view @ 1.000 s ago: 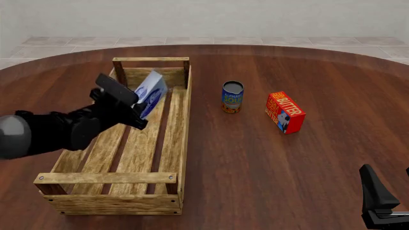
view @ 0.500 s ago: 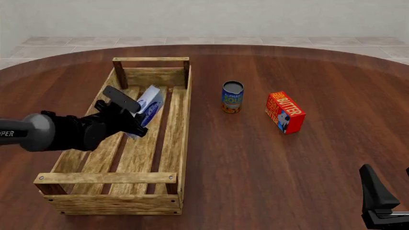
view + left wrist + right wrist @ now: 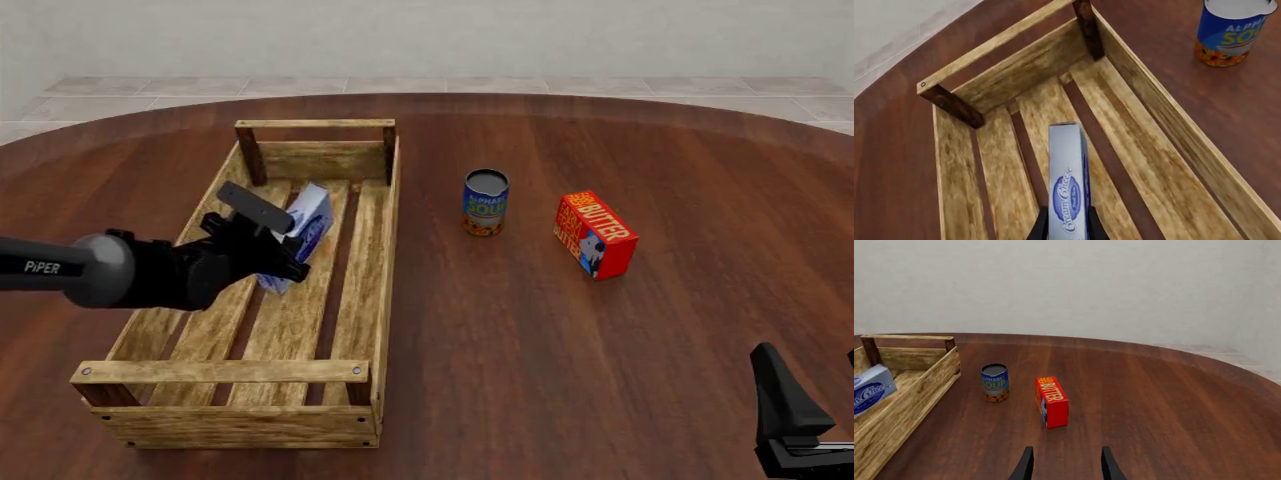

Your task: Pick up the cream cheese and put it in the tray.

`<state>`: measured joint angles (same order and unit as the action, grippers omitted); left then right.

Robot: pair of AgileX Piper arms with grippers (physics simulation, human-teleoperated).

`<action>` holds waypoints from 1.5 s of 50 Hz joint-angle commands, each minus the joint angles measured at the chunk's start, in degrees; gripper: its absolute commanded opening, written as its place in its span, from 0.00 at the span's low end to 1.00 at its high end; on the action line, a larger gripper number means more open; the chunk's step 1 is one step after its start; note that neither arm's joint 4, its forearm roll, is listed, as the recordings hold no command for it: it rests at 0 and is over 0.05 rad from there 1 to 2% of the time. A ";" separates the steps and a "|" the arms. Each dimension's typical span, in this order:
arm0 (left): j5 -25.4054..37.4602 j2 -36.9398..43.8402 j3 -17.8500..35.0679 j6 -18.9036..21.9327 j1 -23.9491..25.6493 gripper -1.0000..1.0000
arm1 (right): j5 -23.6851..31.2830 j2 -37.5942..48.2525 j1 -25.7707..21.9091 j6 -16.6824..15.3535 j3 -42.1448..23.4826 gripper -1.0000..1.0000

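Observation:
The cream cheese [image 3: 304, 228] is a pale silvery box with a blue logo, held on edge inside the tray [image 3: 384, 250], a long wooden slat crate at the left of the table. My left gripper [image 3: 276, 252] is shut on it, low over the slats. In the left wrist view the box [image 3: 1069, 185] stands between the fingers above the tray floor [image 3: 1141, 165]. The right wrist view shows the box [image 3: 871, 388] and the tray wall [image 3: 914, 400]. My right gripper [image 3: 1063, 465] is open and empty near the table's front right edge [image 3: 790, 425].
A blue-and-yellow can [image 3: 486, 202] stands right of the tray, and a red-orange butter box [image 3: 595, 234] lies further right. Both show in the right wrist view, the can [image 3: 995, 382] and the butter box [image 3: 1052, 401]. The can also shows in the left wrist view [image 3: 1231, 31].
My left gripper has lowered the cream cheese from above the tray's far end down into the tray, close to the slats. The right arm has not moved.

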<state>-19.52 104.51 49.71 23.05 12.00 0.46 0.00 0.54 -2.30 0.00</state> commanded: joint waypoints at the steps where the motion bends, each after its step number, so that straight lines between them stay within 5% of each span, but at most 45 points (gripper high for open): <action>1: -0.21 2.85 -0.67 0.91 -0.43 0.00 | 0.00 0.00 0.00 0.00 0.00 1.00; 9: -0.63 3.00 -1.17 1.27 -0.34 0.00 | 0.00 0.00 0.00 0.00 0.00 1.00; 10: -0.62 2.68 -1.37 1.29 -0.37 1.00 | 0.00 0.00 0.00 0.00 0.00 1.00; 75: -3.08 -14.54 -11.10 0.25 -0.74 1.00 | 0.00 0.00 0.00 0.00 0.00 1.00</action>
<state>-21.96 92.81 40.16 24.24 11.37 0.46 0.00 0.54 -2.30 0.00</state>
